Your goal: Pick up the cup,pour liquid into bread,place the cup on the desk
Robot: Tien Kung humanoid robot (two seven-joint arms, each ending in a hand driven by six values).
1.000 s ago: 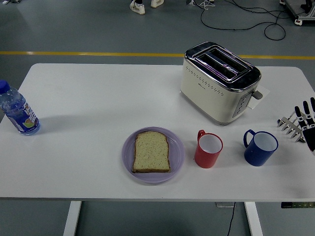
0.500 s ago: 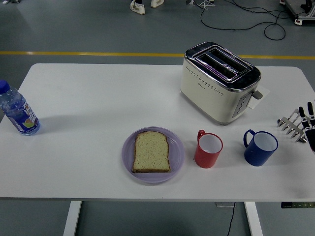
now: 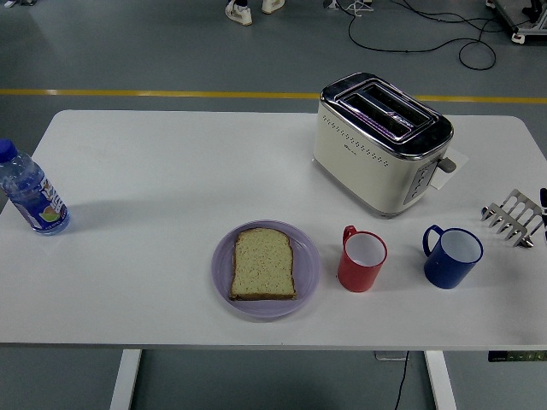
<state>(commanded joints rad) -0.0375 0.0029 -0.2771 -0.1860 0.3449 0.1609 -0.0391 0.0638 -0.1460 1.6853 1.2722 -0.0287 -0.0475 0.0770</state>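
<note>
White tabletop [image 3: 154, 171]. Near centre: a square bread slice [image 3: 264, 264], porous, lies flat on a round lilac plate [image 3: 222, 273]. Right of it stand a glossy red cup [image 3: 361, 260] and a blue cup [image 3: 452, 256], both white inside, apart. Far right: a metal toast rack [image 3: 513, 215]; only a sliver of the right robot hand [image 3: 544, 205] shows at the edge, its grip cannot be told. Far: a cream, chrome-topped toaster [image 3: 381, 143]. Left edge: a clear plastic bottle [image 3: 30, 195].

right hand [image 3: 544, 205] nearly all cut off by pic's right edge just beside toast rack [image 3: 513, 217], fingers' state unreadable, toaster [image 3: 381, 141] front markings too small
</note>
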